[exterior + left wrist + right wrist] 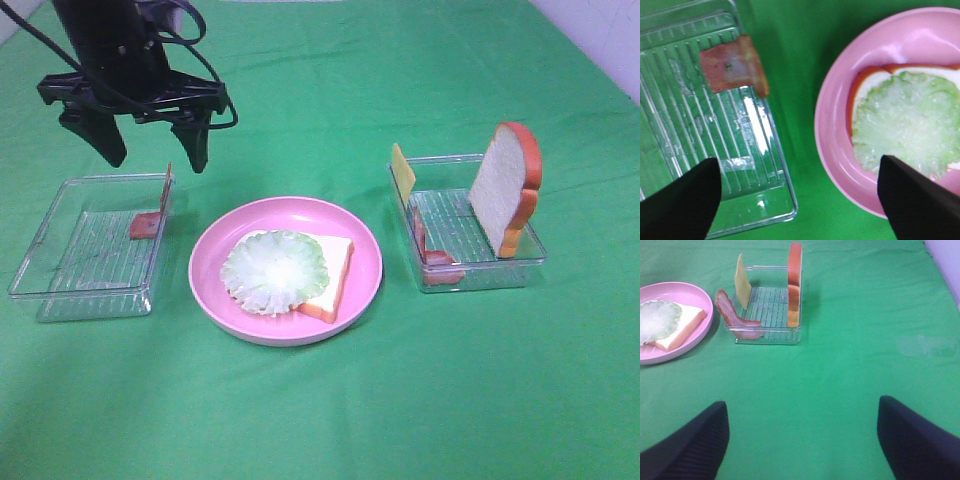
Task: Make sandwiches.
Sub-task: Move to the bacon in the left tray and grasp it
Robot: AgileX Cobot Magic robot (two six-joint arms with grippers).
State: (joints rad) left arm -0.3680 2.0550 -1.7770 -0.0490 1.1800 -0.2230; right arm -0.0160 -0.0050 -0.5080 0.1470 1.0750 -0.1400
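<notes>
bread (pixel 335 275): flat on plate (pixel 212 262) | lettuce (pixel 275 272): atop bread | second slice (pixel 505 190): upright in tray (pixel 480 278) | cheese (pixel 403 172): upright

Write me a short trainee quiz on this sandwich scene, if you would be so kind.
1. True or false: the lettuce lies on the bread slice on the pink plate.
2. Where does the cheese slice stand? A) the left tray B) the right tray
3. Fill in: the left pincer is ___ and holds nothing.
Key: 1 true; 2 B; 3 open.
</notes>
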